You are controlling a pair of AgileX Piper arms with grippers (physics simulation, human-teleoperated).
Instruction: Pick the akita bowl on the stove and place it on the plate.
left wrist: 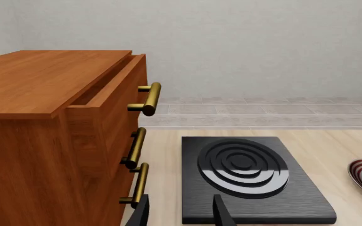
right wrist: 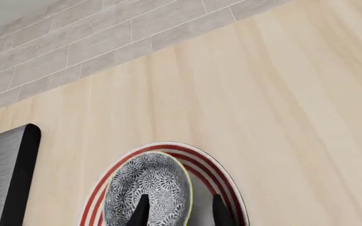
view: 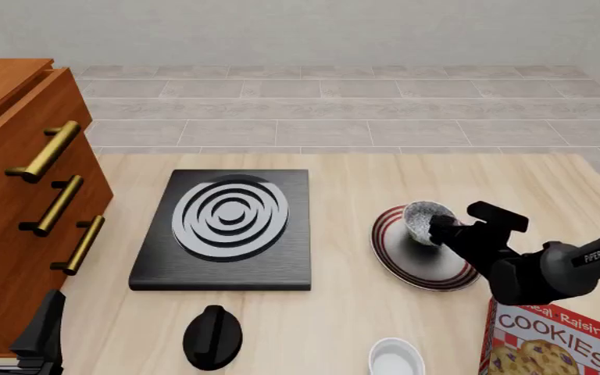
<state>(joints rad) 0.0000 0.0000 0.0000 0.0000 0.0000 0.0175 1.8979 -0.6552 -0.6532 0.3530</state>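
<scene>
Speckled akita bowl [view: 426, 221] sits on the plate [view: 405, 269], right of the stove [view: 227, 230], its rim between the right gripper [view: 437, 227] fingers; left gripper [view: 13, 324] parted, empty.

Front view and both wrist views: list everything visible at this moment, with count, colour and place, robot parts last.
akita bowl: one, speckled grey-white inside, on the plate's far part, right claw at its rim
plate: one, white with red rings, right of the stove
stove: one, black slab with silver rings, table centre, nothing on it
knob: one, black, round, on the table near side of the stove
small white bowl: one, near edge, right of the knob
cookie box: one, red, near right corner
cabinet: one, brown wood, three brass handles, left; top drawer slightly open
table: one, light wood
left claw: black, open, near left corner
right claw: black, straddling the bowl's rim
</scene>
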